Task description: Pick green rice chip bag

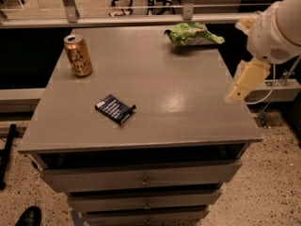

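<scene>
The green rice chip bag (pixel 192 34) is a crumpled light-green foil bag lying at the far right corner of the grey table top (pixel 155 107). My gripper (pixel 241 86) hangs from the white arm (pixel 277 27) at the table's right edge, pointing down and left. It is in front of the bag and to its right, well apart from it, and holds nothing that I can see.
A gold drink can (pixel 78 55) stands upright at the far left. A small flat dark-blue packet (pixel 115 108) lies left of the middle. Drawers (pixel 143 178) sit below the top. A railing (pixel 141 18) runs behind the table. A black shoe (pixel 29 216) shows at the bottom left.
</scene>
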Controlling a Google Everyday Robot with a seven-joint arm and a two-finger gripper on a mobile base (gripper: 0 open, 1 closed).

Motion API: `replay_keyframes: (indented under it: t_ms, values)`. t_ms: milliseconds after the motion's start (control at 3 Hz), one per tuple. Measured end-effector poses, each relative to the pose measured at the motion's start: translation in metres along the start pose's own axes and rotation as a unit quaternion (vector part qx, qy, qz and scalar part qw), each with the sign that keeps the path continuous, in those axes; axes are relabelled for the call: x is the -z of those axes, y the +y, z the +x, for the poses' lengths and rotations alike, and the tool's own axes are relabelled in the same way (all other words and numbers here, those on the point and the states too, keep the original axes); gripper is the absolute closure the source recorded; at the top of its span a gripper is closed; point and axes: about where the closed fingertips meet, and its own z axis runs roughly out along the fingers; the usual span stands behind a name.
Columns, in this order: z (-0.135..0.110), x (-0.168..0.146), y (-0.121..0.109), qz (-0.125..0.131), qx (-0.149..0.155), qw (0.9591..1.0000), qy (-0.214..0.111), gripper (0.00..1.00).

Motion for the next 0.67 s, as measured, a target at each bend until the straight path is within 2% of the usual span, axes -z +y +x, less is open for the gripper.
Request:
replay_keyframes:
  t_ms: [333,667]
  values:
    - [-0.010,-0.027,-0.054,0.044,0.011,0.9979,-0.047,0.00]
    - [-0.021,-0.055,-0.114,0.073,-0.011,0.9903,-0.117,0.00]
